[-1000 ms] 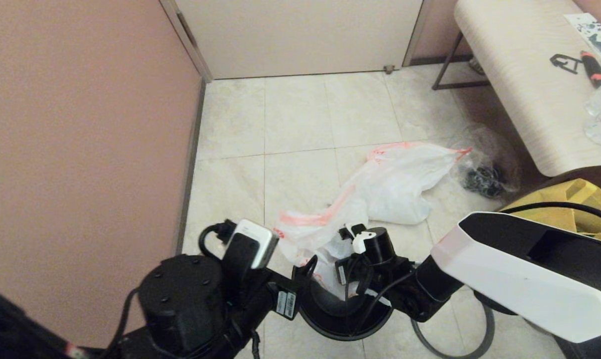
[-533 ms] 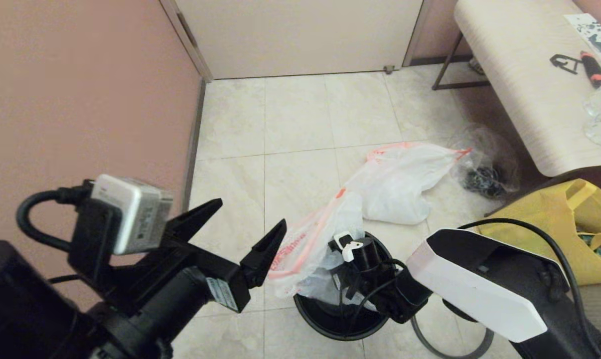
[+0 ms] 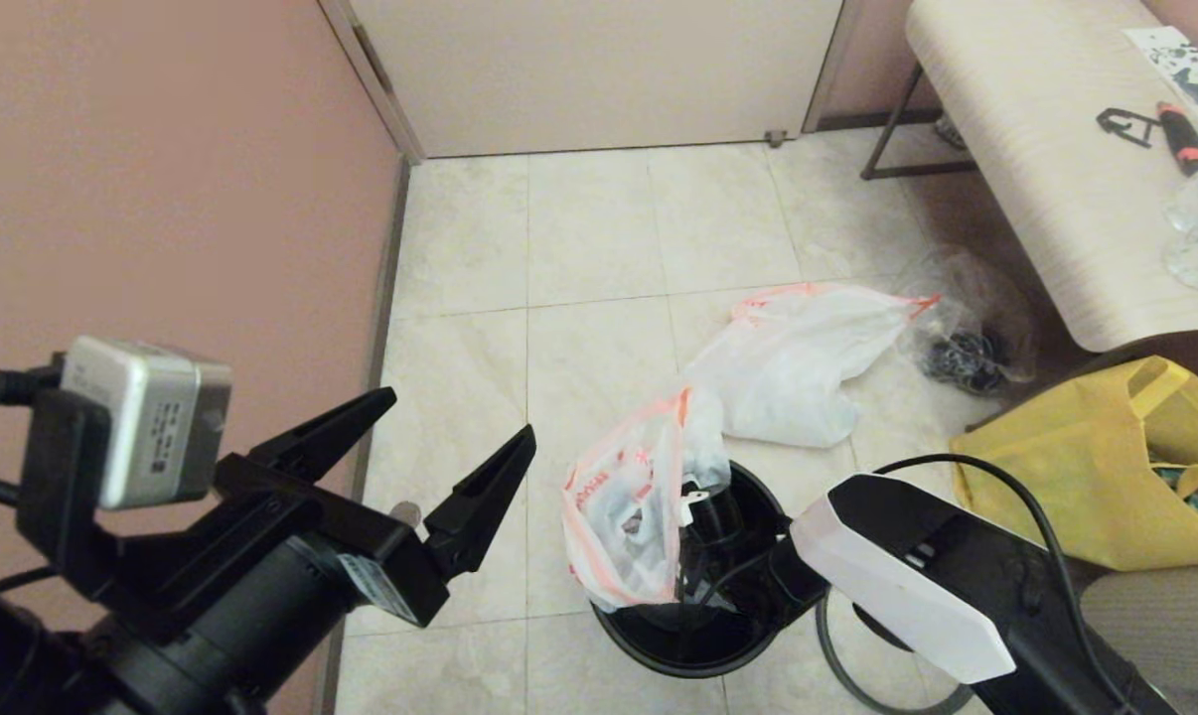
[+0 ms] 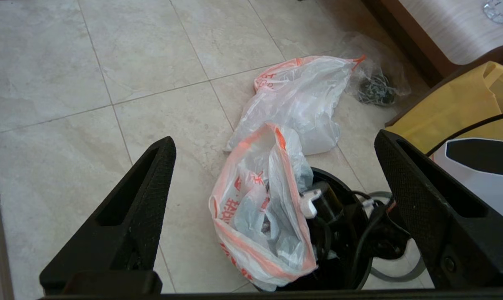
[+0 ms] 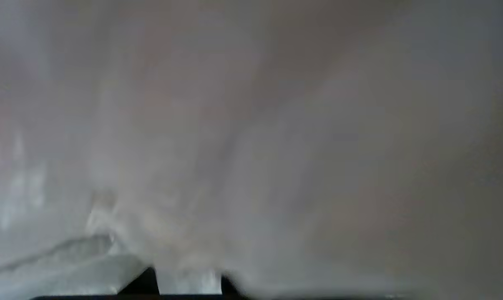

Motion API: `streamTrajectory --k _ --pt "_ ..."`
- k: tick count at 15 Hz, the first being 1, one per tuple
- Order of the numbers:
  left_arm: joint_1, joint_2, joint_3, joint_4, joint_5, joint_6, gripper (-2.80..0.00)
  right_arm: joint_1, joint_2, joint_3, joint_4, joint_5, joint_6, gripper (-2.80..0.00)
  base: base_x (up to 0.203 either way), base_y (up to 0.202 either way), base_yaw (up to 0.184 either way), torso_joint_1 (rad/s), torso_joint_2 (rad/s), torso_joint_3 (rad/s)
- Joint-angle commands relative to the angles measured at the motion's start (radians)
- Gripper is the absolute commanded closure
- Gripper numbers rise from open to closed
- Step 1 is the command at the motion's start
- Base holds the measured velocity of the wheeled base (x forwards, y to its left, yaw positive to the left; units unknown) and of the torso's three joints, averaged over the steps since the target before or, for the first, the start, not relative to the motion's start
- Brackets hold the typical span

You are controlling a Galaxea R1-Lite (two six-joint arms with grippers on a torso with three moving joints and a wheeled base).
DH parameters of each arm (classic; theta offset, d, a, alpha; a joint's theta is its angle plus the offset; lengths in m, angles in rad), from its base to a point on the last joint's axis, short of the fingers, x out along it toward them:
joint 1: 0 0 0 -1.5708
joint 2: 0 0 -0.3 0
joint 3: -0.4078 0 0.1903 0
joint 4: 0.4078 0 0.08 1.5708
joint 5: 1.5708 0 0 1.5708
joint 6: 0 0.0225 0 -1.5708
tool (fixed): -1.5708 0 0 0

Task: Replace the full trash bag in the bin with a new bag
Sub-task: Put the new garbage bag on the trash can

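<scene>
The black bin (image 3: 659, 655) (image 4: 332, 173) stands on the tiles in front of me. The new bag (image 3: 624, 506) (image 4: 255, 216), white with an orange-red rim and red print, stands with its mouth up over the bin's left side and its lower part inside. My right gripper (image 3: 703, 536) reaches down into the bin, shut, and bag plastic fills the right wrist view. My left gripper (image 3: 460, 412) (image 4: 274, 138) hangs open, raised to the left of the bag, holding nothing. The full trash bag (image 3: 798, 367) (image 4: 301, 96) lies on the floor beyond the bin.
A grey ring (image 3: 837, 665) lies on the floor against the bin's right side. A clear bag with black cords (image 3: 962, 348) and a yellow tote (image 3: 1106, 467) sit to the right, below a bench (image 3: 1056, 149). A pink wall (image 3: 162, 199) runs close on the left.
My left gripper has risen from the bin, swung left and opened a little wider. The bag now stands upright over the bin. The right arm has sunk slightly.
</scene>
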Motion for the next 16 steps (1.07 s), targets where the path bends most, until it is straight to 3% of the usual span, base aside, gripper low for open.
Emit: streamTrajectory --k 1,5,9,11,16 --pt "0.000 0.007 -0.003 -0.005 0.003 0.000 -2.80 0.009 -0.036 0.071 -0.024 -0.001 0.004 0.00 0.000 0.000 0.000 0.000 0.00 0.000" --pt "0.003 0.044 -0.007 0.038 0.002 -0.023 -2.80 0.053 -0.231 0.467 -0.178 0.000 0.009 0.00 0.000 0.000 0.000 0.000 0.00 0.000" --pt "0.013 0.060 -0.037 0.129 0.004 -0.041 -2.80 0.083 -0.414 0.833 -0.435 -0.003 0.039 0.00 0.000 0.000 0.000 0.000 0.00 0.000" --pt "0.032 0.066 -0.039 0.159 0.005 -0.051 -2.80 0.106 -0.488 0.916 -0.581 -0.004 0.056 0.00 0.000 0.000 0.000 0.000 0.00 0.000" --pt "0.136 0.070 -0.013 0.192 -0.012 -0.055 -2.80 0.142 -0.630 0.949 -0.619 -0.011 0.103 0.00 0.000 0.000 0.000 0.000 0.00 0.000"
